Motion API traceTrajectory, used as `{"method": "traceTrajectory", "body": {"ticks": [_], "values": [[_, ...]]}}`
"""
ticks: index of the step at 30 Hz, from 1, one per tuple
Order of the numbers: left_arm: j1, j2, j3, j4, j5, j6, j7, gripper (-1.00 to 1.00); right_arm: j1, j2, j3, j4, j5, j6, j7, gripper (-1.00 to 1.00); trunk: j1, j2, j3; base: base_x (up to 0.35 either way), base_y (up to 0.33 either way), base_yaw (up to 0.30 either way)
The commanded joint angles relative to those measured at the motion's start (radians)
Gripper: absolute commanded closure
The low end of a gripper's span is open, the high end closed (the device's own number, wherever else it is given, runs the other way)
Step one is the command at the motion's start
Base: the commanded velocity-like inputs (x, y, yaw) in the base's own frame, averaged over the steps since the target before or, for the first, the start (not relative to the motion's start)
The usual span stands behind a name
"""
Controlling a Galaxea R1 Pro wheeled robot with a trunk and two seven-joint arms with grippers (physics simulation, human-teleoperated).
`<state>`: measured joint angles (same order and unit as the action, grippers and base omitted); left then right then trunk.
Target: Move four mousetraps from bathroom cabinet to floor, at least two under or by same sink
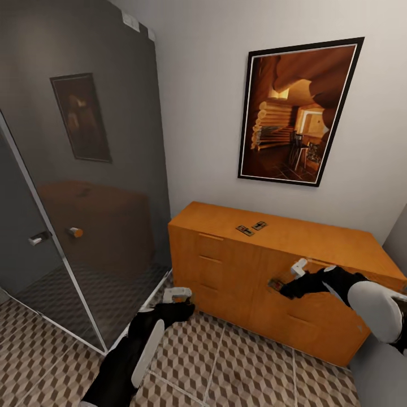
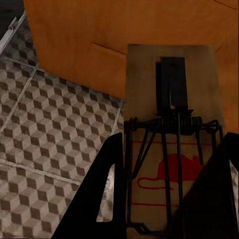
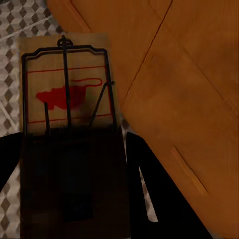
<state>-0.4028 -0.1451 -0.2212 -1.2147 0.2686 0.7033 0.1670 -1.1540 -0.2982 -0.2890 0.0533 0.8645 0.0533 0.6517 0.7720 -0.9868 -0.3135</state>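
Observation:
Two mousetraps lie side by side on top of the orange-brown cabinet. My left gripper hangs low by the cabinet's left corner, above the cube-patterned bathroom floor. It is shut on a third mousetrap, whose red mouse mark faces the left wrist camera. In front of the drawer fronts, my right gripper is shut on a fourth mousetrap, held over the floor and the cabinet's edge.
A glass shower enclosure with a metal frame stands on the left, its corner close to my left arm. A framed picture hangs above the cabinet. A grey wall edge borders the right. Open tiled floor lies in front of the cabinet.

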Motion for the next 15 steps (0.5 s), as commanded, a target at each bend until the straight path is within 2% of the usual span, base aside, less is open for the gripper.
{"method": "traceTrajectory", "body": {"ticks": [1,3,4,5,7,8,9,10,12,13,14,15], "values": [[-0.001,0.021,-0.001,0.045,0.011,-0.047,0.009,1.0,0.02,0.042,-0.008,0.013,-0.003,-0.001,-0.068,1.0,0.0,-0.001,-0.001,0.0,0.0,0.0],[-0.001,0.044,-0.001,0.124,0.012,-0.117,0.009,1.0,0.071,0.084,-0.015,0.019,-0.015,-0.014,-0.127,1.0,0.0,-0.001,-0.001,0.0,0.0,0.0],[-0.001,0.049,-0.001,0.148,0.012,-0.135,0.009,1.0,0.086,0.093,-0.017,0.02,-0.023,-0.017,-0.14,1.0,0.0,-0.001,-0.001,0.0,0.0,0.0],[0.0,0.063,0.0,0.226,0.013,-0.198,0.008,1.0,0.134,0.117,-0.02,0.022,-0.073,-0.03,-0.181,1.0,0.0,-0.001,-0.001,0.0,0.0,0.0],[-0.001,0.078,0.0,0.339,0.014,-0.299,0.007,1.0,0.208,0.147,-0.022,0.023,-0.188,-0.065,-0.254,1.0,0.0,-0.001,-0.001,0.0,0.0,0.0],[0.0,0.086,0.0,0.418,0.015,-0.369,0.008,1.0,0.264,0.164,-0.023,0.023,-0.274,-0.103,-0.315,1.0,0.0,-0.001,-0.001,0.0,0.0,0.0],[0.0,0.089,0.0,0.444,0.015,-0.388,0.008,1.0,0.282,0.168,-0.023,0.023,-0.295,-0.114,-0.333,1.0,0.0,-0.001,-0.001,0.0,0.0,0.0],[0.001,0.1,0.0,0.52,0.016,-0.439,0.007,1.0,0.33,0.179,-0.022,0.023,-0.338,-0.139,-0.379,1.0,0.0,-0.001,-0.001,0.0,0.0,0.0],[0.003,0.125,0.0,0.642,0.019,-0.531,0.002,1.0,0.4,0.187,-0.022,0.023,-0.373,-0.172,-0.418,1.0,0.0,-0.001,-0.001,0.0,0.0,0.0],[0.003,0.14,0.0,0.72,0.021,-0.606,-0.001,1.0,0.442,0.191,-0.022,0.023,-0.381,-0.209,-0.434,1.0,0.0,-0.001,-0.001,0.0,0.0,0.0],[0.003,0.146,0.001,0.779,0.022,-0.663,-0.003,1.0,0.469,0.192,-0.022,0.023,-0.385,-0.241,-0.452,1.0,0.0,-0.001,-0.001,0.0,0.0,0.0],[0.004,0.148,0.001,0.81,0.023,-0.692,-0.005,1.0,0.482,0.192,-0.022,0.023,-0.387,-0.259,-0.463,1.0,0.0,-0.001,-0.001,0.0,0.0,0.0]]}}
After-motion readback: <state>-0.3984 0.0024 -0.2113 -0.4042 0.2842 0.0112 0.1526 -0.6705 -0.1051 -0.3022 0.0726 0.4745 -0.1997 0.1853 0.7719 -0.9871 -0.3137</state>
